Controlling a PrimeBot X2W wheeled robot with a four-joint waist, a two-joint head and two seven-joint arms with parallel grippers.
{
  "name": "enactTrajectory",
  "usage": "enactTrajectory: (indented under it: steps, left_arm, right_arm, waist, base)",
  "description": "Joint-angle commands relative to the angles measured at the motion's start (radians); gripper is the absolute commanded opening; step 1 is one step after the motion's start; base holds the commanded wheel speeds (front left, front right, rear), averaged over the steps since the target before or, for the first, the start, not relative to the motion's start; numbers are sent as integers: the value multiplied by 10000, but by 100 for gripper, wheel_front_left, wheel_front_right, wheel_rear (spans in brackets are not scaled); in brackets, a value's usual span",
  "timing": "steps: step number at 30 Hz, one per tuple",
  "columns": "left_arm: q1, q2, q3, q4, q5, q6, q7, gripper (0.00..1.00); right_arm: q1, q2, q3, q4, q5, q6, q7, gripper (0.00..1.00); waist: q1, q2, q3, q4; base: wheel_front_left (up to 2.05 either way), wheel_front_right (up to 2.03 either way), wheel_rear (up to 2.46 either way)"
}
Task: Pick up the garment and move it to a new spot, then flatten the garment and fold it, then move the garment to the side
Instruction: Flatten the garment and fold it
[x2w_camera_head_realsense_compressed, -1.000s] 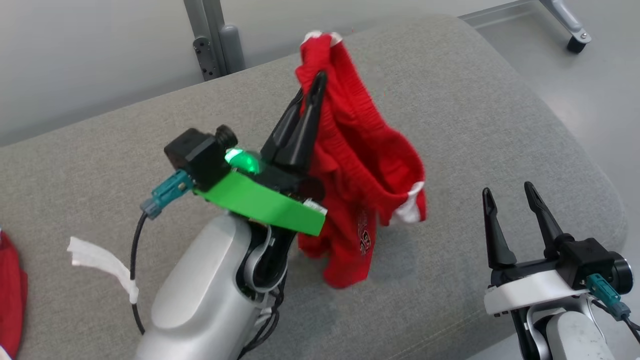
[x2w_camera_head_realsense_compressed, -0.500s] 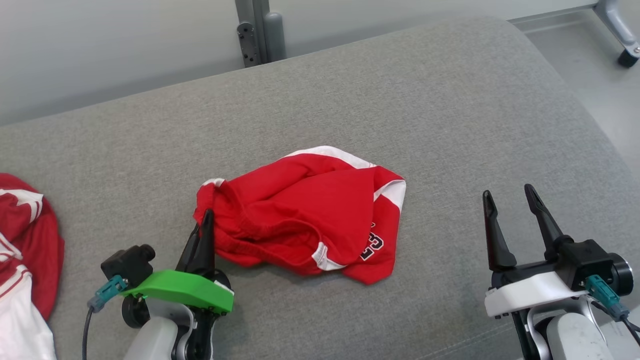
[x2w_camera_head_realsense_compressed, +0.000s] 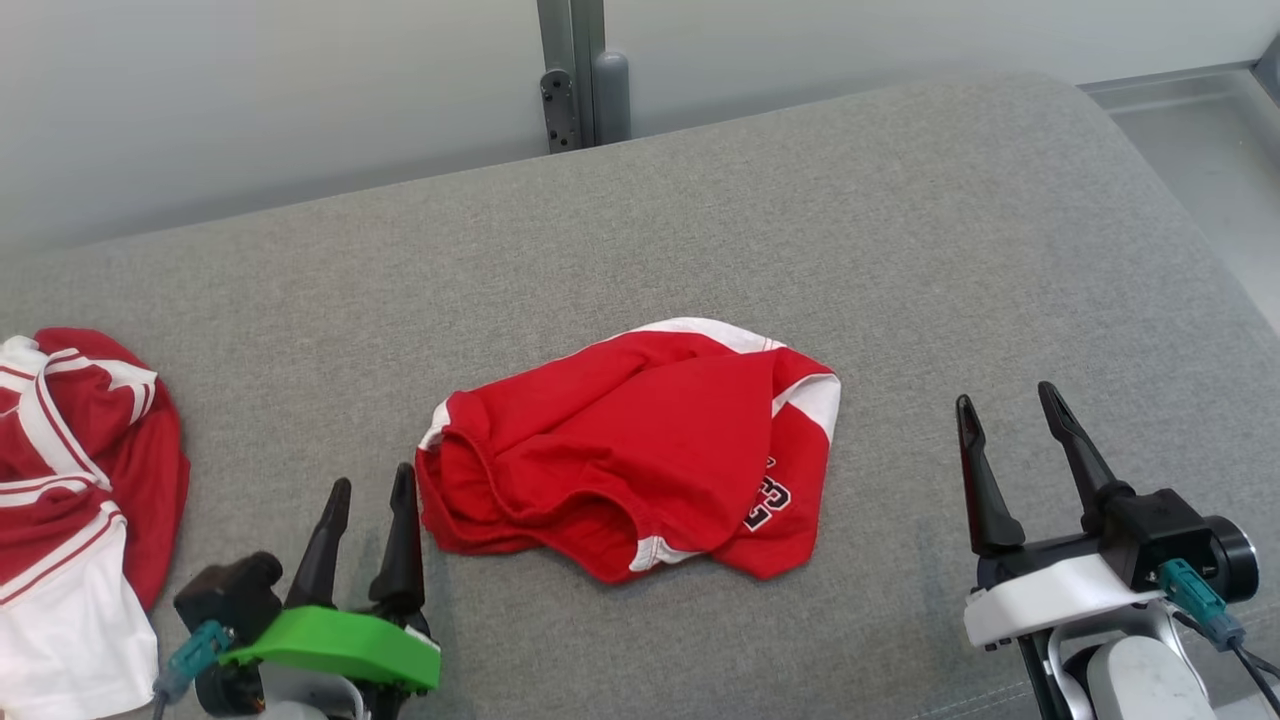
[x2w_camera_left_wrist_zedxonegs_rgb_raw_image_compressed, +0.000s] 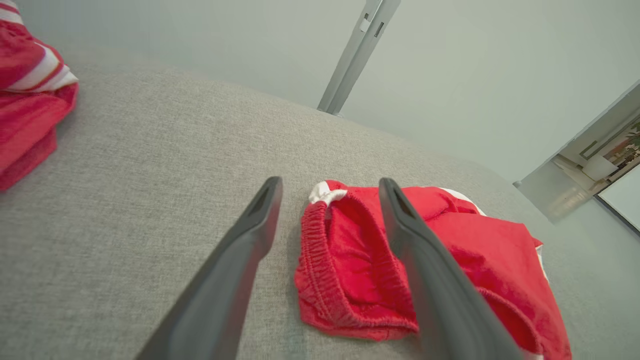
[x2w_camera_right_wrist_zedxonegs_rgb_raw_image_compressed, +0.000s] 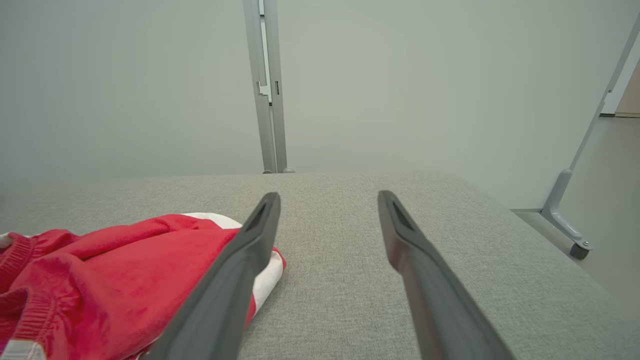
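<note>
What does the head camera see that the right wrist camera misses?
Head camera's extras: the left gripper, fingers apart, beside the red shorts; a heap of red-and-white clothes at the left end of the grey cushion; and the dark lettering on the red shorts.
Right wrist camera's extra: a stand's wheeled foot on the floor to the right.
Both share: the red shorts lying crumpled, the grey cushion, the open right gripper, and the grey post at the wall.
</note>
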Motion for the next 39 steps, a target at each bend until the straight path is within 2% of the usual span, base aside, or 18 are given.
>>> enactTrajectory:
  steps: [1,4,9,13,23,29,30,31,32,39]
  left_arm:
    - [392,33,-134,-208,247,-45,3,100]
    - [796,96,-926,-736,385,-49,431,100]
    - [1182,90,-2200,-1570,29,-42,1850,100]
    - [1169,80,-2850,-1556,255,-20,2599,100]
    - [400,155,-3178,-1066,817,446,3006,100]
    - [-12,270,-3403,-425,990,483,3349,100]
    - [-69,264,-3426,-331,978,470,3406,73]
    - [-213,266,-3408,-285,990,450,3346,16]
    - [-322,252,-3388,-259,958,435,3359,0]
    - [-1327,12,-3265,-810,608,266,3056,0]
  right_arm:
    - [132,-16,-31,-8,-69,-3,-31,100]
    - [226,-15,-53,-7,-104,-3,-31,100]
    - [161,-15,30,25,-143,-3,-31,100]
    - [43,-13,147,1,-79,-3,-31,100]
    - [66,-13,64,-79,49,-3,-31,100]
    - [-57,-13,95,-77,240,-3,-33,100]
    - [-56,-12,86,-74,261,-3,-31,100]
    - [-72,-13,98,-74,289,-3,-31,100]
    - [-97,-13,91,-85,327,-3,-33,100]
    - [-160,-12,41,-90,492,-3,-33,100]
  waist:
    - [0,0,-138,-13]
    - [0,0,-246,-29]
    - [0,0,-311,-144]
    - [0,0,-239,-355]
    - [0,0,58,-945]
    - [0,0,217,-1225]
    - [0,0,233,-1259]
    - [0,0,266,-1311]
    - [0,0,294,-1341]
    - [0,0,395,-1529]
  base:
    - [0,0,0]
    - [0,0,0]
    - [0,0,0]
    - [0,0,0]
    - [0,0,0]
    - [0,0,0]
    - [0,0,0]
    - [0,0,0]
    - [0,0,0]
    - [0,0,0]
